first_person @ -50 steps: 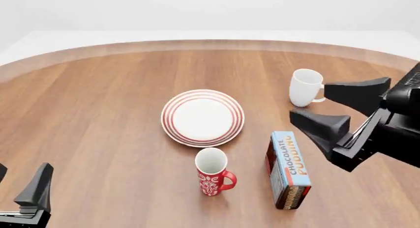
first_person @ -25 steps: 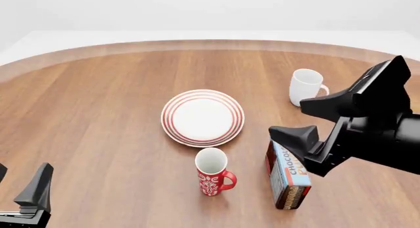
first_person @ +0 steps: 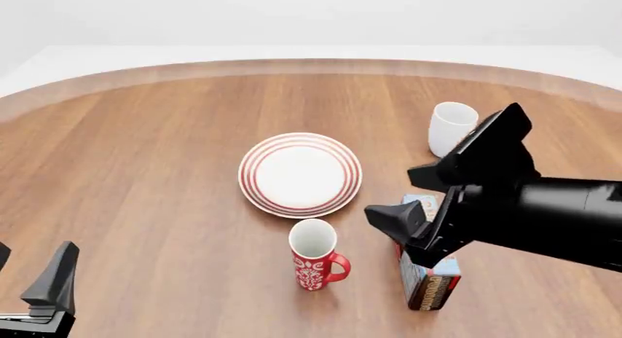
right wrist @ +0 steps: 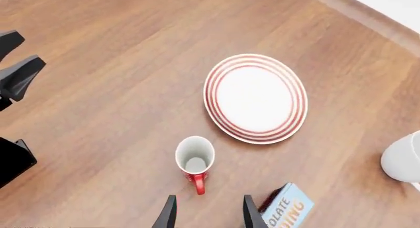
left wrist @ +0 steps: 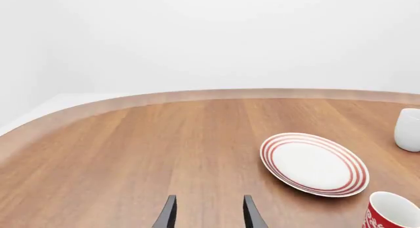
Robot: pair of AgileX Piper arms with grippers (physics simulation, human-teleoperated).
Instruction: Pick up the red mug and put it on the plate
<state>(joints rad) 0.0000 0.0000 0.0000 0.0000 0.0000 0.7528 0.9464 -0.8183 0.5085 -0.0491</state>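
The red mug stands upright on the table, just in front of the plate, with its handle toward the right. The mug's white inside is in the right wrist view, and the plate lies beyond it. My right gripper hangs open above the table, to the right of the mug and higher than it, with nothing between its fingers. Far from both things, my left gripper rests open at the front left corner. The left wrist view catches the mug's rim and the plate.
A chocolate pudding box stands to the right of the red mug, partly under my right arm. At the back right, behind that arm, stands a plain white mug. The round wooden table's edge curves along the back.
My right gripper has swung left and forward, from beside the white mug to above the pudding box, nearer the red mug. The left gripper and the objects have not moved.
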